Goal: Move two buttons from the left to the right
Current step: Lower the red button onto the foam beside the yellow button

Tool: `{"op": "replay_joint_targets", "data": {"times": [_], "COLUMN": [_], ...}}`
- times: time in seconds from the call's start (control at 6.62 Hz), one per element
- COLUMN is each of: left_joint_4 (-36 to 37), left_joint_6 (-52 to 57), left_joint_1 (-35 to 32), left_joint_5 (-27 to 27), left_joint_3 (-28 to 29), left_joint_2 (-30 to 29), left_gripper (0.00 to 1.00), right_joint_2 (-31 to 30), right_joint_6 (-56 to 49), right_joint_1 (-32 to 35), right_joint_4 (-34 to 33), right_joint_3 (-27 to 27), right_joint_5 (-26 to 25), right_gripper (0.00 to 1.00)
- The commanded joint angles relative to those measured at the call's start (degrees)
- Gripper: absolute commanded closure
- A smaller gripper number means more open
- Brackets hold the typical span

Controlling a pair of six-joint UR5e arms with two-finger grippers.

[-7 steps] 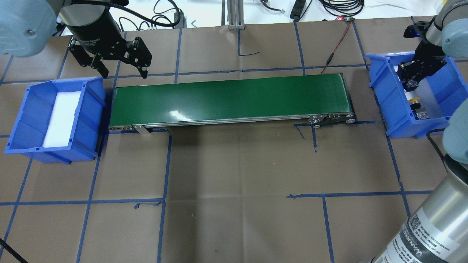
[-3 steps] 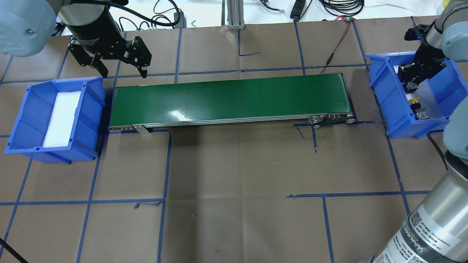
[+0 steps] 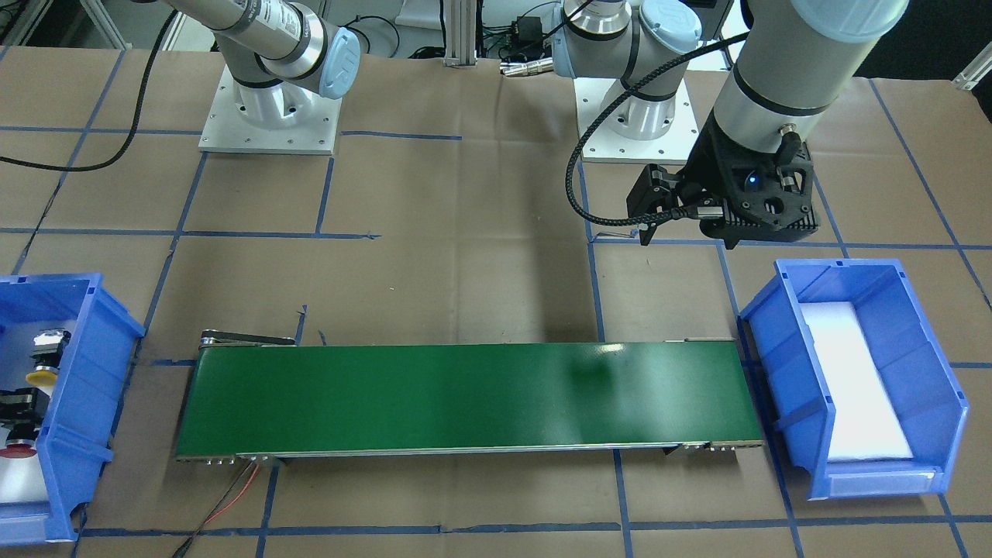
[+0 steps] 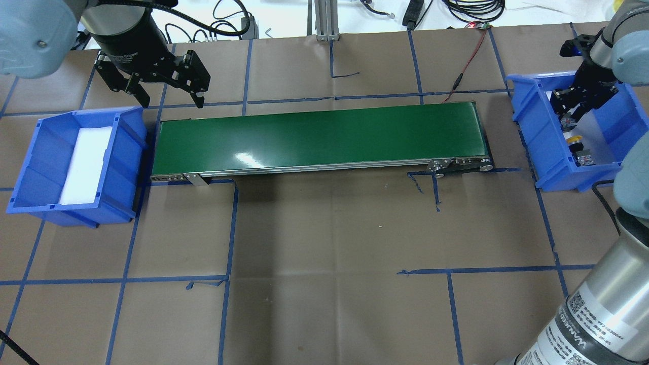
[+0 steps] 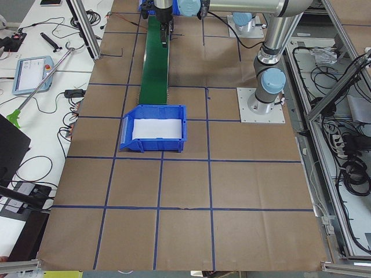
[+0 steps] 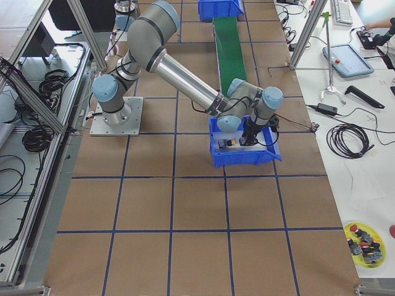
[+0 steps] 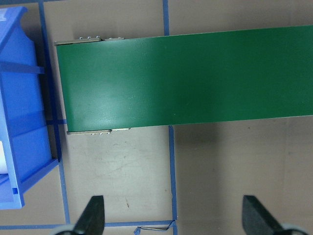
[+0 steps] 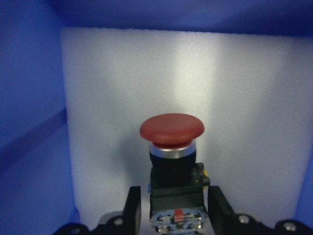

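Nearly done, I judge: the yellow-capped push-button (image 4: 573,138) lies on white foam (image 8: 146,73) in the blue plastic bin (image 4: 527,126) at the overhead view's right. The red mushroom-capped push-button (image 8: 171,128) sits there too, flanked by the right gripper (image 8: 175,198); clamped or let go, I cannot tell. Only withdrawal seems left. The left gripper (image 4: 172,101) hangs spread and empty at upper left. The green conveyor belt (image 4: 314,137) rests on a brown-paper table (image 4: 324,238) gridded with blue tape (image 4: 127,279); cables (image 4: 471,10) crowd the top edge.
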Motion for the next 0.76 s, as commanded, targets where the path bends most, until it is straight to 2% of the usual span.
{"op": "replay_joint_targets", "data": {"times": [0.0, 0.3, 0.6], "left_joint_4": [0.0, 0.0, 0.0], "left_joint_6": [0.0, 0.0, 0.0], "left_joint_1": [0.0, 0.0, 0.0], "left_joint_5": [0.0, 0.0, 0.0], "left_joint_3": [0.0, 0.0, 0.0], "left_joint_2": [0.0, 0.0, 0.0], "left_gripper": [0.0, 0.0, 0.0], "right_joint_2": [-0.2, -1.9, -6.7], "right_joint_6": [0.0, -0.1, -0.6], "right_joint_1": [0.0, 0.0, 0.0], "right_joint_4": [0.0, 0.9, 1.0], "right_joint_3": [-0.4, -1.9, -1.6], "right_joint_5": [2.3, 2.0, 1.2], "right_gripper": [0.05, 0.05, 0.04]}}
